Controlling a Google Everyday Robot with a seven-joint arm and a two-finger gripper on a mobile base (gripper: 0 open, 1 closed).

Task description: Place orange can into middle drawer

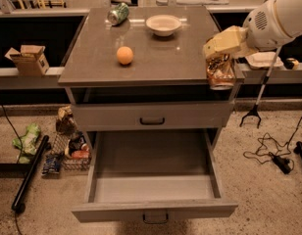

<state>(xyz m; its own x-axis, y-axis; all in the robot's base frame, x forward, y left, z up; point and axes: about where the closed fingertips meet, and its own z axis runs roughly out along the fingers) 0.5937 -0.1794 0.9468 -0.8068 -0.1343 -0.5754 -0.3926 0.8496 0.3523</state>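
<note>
The middle drawer is shown pulled open below the front edge of the counter, its tray bare. At the front right corner, the orange can is held clamped in the pincer. Lowering and release are judged outstanding.

High frontal view down onto cabinet, gripper upper right.

The cream-yellow gripper, at the cabinet's right front edge, grips the shiny orange-gold orange can, silver-rimmed. The middle drawer is plain grey with a dark handle. The ball is orange, the far can green, the bowl white.
</note>
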